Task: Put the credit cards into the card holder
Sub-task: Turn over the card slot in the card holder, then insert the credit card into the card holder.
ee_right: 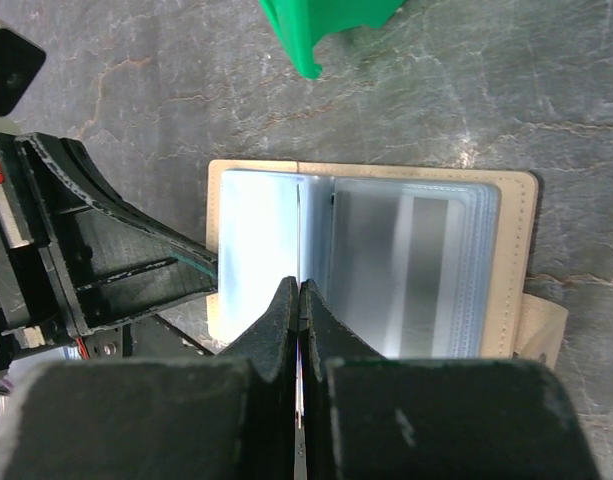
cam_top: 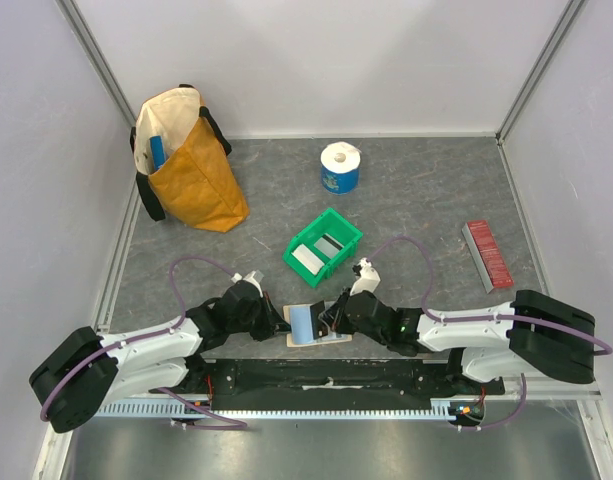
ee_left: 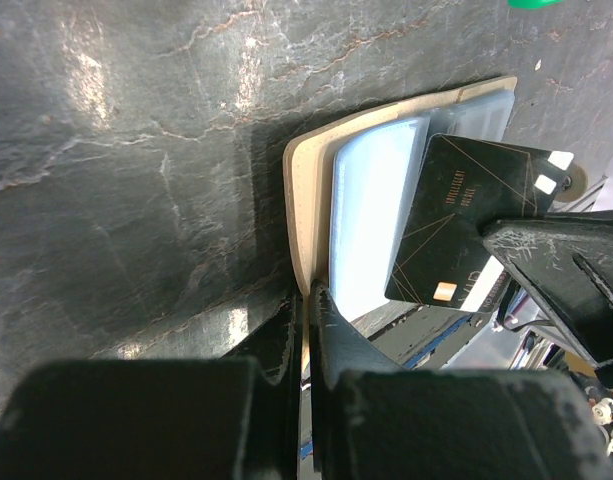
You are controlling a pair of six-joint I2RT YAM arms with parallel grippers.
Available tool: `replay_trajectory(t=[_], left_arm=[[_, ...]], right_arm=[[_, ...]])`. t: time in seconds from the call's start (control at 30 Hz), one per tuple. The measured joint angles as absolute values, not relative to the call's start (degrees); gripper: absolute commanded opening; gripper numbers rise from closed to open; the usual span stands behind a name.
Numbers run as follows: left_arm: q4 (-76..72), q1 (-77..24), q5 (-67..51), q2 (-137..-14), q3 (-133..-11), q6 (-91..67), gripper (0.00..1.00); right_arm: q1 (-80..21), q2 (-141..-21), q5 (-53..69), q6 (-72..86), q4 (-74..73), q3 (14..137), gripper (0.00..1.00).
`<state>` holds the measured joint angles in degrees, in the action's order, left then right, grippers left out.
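The tan card holder [cam_top: 308, 326] lies open near the table's front edge, between the two arms, its clear pockets [ee_right: 386, 260] facing up. My left gripper [ee_left: 308, 296] is shut on the edge of the tan cover [ee_left: 302, 200]. A dark credit card [ee_left: 464, 222] with gold lines and a chip is tilted over the pockets, and my right gripper [ee_right: 299, 288] is shut on it. The right wrist view shows it only edge-on between the fingers. Two more credit cards [cam_top: 317, 251] lie in the green bin [cam_top: 338, 226].
The green bin stands just behind the card holder. A red ridged strip [cam_top: 487, 255] lies at the right. A blue and white paper roll [cam_top: 339, 167] stands at the back, and an orange bag [cam_top: 189, 165] at the back left.
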<state>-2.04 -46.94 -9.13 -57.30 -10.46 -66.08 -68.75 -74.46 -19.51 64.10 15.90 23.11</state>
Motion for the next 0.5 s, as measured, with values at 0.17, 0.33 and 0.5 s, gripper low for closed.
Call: replay_trajectory(t=[0.17, 0.33, 0.5], left_arm=[[-2.04, -46.94, -9.13, -57.28, -10.46, -66.08, 0.02], [-2.04, -46.94, -9.13, -57.28, -10.46, -66.08, 0.02], [-2.04, -46.94, -9.13, -57.28, -10.46, -66.11, 0.02]], right_arm=[[-68.71, -74.54, -19.51, 64.75, 15.90, 22.17, 0.00], [-68.71, -75.50, -19.33, 65.12, 16.97, 21.91, 0.00], [-68.62, -77.36, -19.16, 66.06, 18.83, 21.69, 0.00]])
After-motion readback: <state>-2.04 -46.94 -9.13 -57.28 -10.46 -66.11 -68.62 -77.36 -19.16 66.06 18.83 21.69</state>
